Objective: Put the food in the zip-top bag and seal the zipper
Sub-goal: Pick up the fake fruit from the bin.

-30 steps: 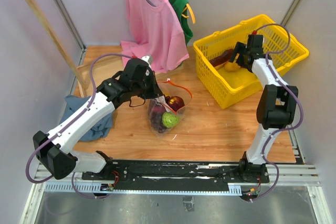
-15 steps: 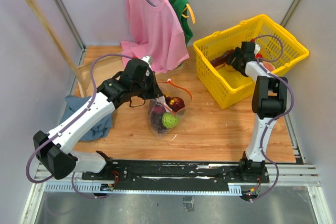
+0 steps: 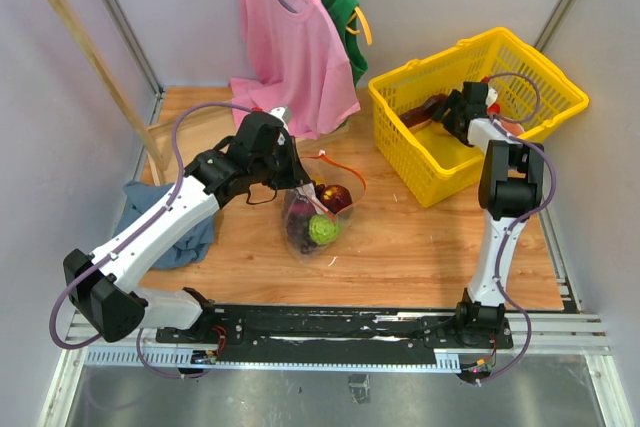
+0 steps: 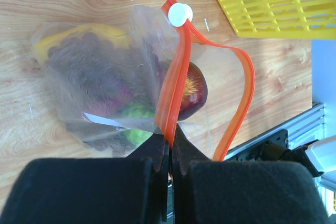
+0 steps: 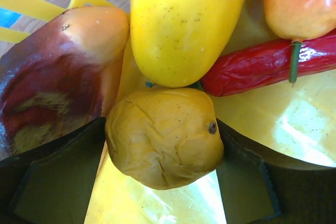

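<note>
Still the loading step. Your left gripper (image 4: 170, 142) is pinched on the thin red-orange zipper strip (image 4: 176, 72), holding the clear crinkly plastic bag (image 4: 94, 82) open on the table. Your right gripper (image 5: 161, 153) brackets a wrinkled orange-yellow toy fruit (image 5: 168, 124) in the yellow mesh basket (image 3: 430, 172); I can't tell if it's clamped. Next: confirm the grip, lift, and carry it to the bag mouth.

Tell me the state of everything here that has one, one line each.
zip-top bag: open, food inside.
zipper: unsealed, strips spread apart.
left gripper: shut on zipper.
right gripper: straddling wrinkled yellow fruit, grip unclear.
yellow basket: holding more food.
pink shirt: hanging.
</note>
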